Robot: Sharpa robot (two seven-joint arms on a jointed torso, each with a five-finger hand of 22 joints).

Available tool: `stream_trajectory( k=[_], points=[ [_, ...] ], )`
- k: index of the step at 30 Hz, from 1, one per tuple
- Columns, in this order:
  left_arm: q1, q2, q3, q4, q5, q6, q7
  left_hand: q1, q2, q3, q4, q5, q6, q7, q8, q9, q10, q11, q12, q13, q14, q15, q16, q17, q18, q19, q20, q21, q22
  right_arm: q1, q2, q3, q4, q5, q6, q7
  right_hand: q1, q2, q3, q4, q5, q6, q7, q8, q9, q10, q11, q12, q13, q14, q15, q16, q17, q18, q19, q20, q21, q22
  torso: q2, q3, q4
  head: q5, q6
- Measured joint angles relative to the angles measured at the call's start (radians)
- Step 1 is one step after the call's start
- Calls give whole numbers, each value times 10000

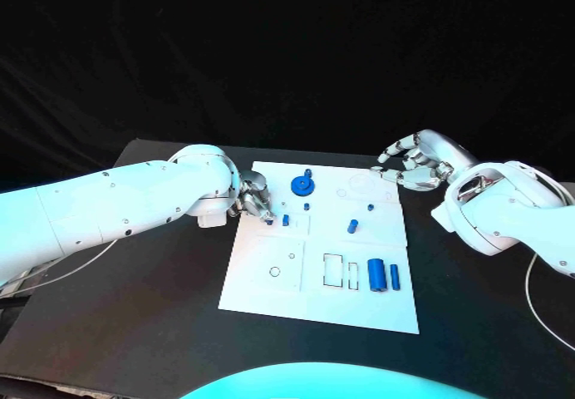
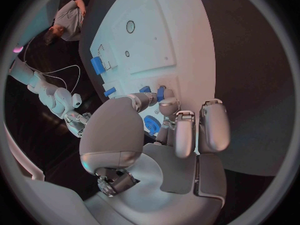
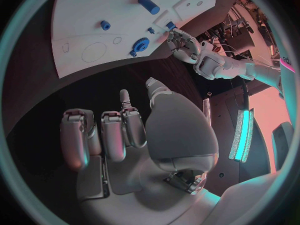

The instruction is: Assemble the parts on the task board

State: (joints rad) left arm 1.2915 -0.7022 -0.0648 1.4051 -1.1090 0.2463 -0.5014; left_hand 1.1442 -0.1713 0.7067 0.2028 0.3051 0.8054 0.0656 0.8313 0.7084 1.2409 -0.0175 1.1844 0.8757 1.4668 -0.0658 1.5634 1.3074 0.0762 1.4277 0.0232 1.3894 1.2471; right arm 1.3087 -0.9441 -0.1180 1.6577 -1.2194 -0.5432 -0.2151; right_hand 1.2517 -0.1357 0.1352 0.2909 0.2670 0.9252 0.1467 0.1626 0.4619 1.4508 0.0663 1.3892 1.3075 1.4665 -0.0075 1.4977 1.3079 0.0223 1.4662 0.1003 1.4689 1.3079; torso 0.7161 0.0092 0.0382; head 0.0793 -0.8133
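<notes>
I judge the job barely begun: on the flat white task board (image 1: 314, 291) the round blue gear (image 1: 302, 184) stands at the far edge, while two blue cylinders (image 1: 384, 274) lie loose. My left hand (image 1: 255, 202) reaches a small blue peg (image 1: 285, 220) (grip unclear). My right hand (image 1: 414, 162) hovers released.

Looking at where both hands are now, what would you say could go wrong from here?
The left hand has its fingertips at a small blue peg near the task board edge; it might tip or knock it, or bump the blue gear close by. The right hand hovers curled at the board's far corner, apart from the parts.
</notes>
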Motion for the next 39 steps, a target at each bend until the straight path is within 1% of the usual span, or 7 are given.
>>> stream_trajectory(
  k=[27, 31, 33, 36, 37, 38, 39],
  points=[
    [-18, -13, 1, 35, -239, 49, -52, -23, 53, 29, 26, -31, 10, -54, 49, -30, 71, -3, 45, 96, 0, 1, -1, -1, 0, 0, 0, -1, 34, -9, -7, 0, -6, 0, 11, 0, 0, 0, 0, 0, 0, 0, 0, -1, 7, 0, 0, 0, -2, 0, 0, 0, -3, -1, 0, 0, 0, -4, -4, 11, 0, 5, -42],
    [-18, 5, 3, 26, -265, 68, -59, -23, 53, 29, 25, -32, 10, -54, 123, -30, 89, -21, 86, 132, -37, -36, -1, -1, 1, 7, -7, -1, 45, -9, -11, 0, -5, 0, 11, 1, 0, 0, 0, 0, 0, 0, 0, -2, 6, 0, 0, 0, -2, 0, 0, 0, -3, -1, 0, 0, 0, -4, -4, 13, 0, 5, -48],
    [-18, 14, 4, 21, -276, 84, -64, -116, 144, 29, 25, -31, 10, -54, 189, -29, 160, -21, 121, 161, 1, -74, -1, -1, 0, 36, -36, 38, 76, -9, -11, 0, -4, 0, 11, 1, 0, 0, 0, 0, 0, 0, 0, -1, 6, 0, 0, 0, -2, 0, 0, 0, -3, 0, 0, 0, 0, -4, -4, 13, 1, 5, -53],
    [-16, 26, 5, 18, -296, 122, -75, -369, 72, 30, 24, -32, 20, -64, 282, -21, 194, -56, 122, 182, 2, -74, 40, -1, 0, 36, -37, 38, 117, -10, -12, 0, -3, 0, 12, 1, 0, 0, 0, 0, 0, 0, 0, -2, 6, 0, 0, 0, -2, 0, 0, 0, -4, 0, 0, 0, 0, -4, -5, 15, 1, 5, -64],
    [-17, 29, 5, 15, -302, 137, -80, -546, 5, 368, -314, -38, 76, -120, 284, -20, 212, -74, 122, 194, -2, -78, 40, -1, 1, 56, -56, 45, 129, -10, -13, 0, -3, 0, 12, 1, 0, 0, 0, 0, 0, 0, 0, -2, 6, 0, 0, 0, -2, 0, 0, 0, -4, -1, 0, 0, 0, -5, -6, 15, 0, 5, -68],
    [-18, 35, 2, 10, -310, 153, -88, -673, -69, 508, -454, -39, 79, -123, 292, -24, 212, -74, 153, 206, -31, -112, 40, -1, 0, 71, -71, 79, 142, -10, -14, 0, -3, 0, 12, 1, 0, 0, 0, 0, 0, 0, 0, -2, 6, 0, 0, 0, -2, 0, 0, 0, -4, 0, 0, 0, 0, -5, -6, 15, 0, 4, -71],
    [-18, 39, 1, 7, -315, 162, -94, -743, -129, 509, -455, -39, 85, -128, 322, -54, 212, -74, 176, 219, -4, -141, 40, -1, 1, 71, -71, 79, 145, -10, -15, 0, -3, 0, 12, 1, 0, 0, 0, 0, 0, 0, 0, -2, 6, 0, 0, 0, -2, 0, 0, 0, -4, 0, 0, 0, 0, -5, -6, 15, 0, 4, -72]
  ],
)
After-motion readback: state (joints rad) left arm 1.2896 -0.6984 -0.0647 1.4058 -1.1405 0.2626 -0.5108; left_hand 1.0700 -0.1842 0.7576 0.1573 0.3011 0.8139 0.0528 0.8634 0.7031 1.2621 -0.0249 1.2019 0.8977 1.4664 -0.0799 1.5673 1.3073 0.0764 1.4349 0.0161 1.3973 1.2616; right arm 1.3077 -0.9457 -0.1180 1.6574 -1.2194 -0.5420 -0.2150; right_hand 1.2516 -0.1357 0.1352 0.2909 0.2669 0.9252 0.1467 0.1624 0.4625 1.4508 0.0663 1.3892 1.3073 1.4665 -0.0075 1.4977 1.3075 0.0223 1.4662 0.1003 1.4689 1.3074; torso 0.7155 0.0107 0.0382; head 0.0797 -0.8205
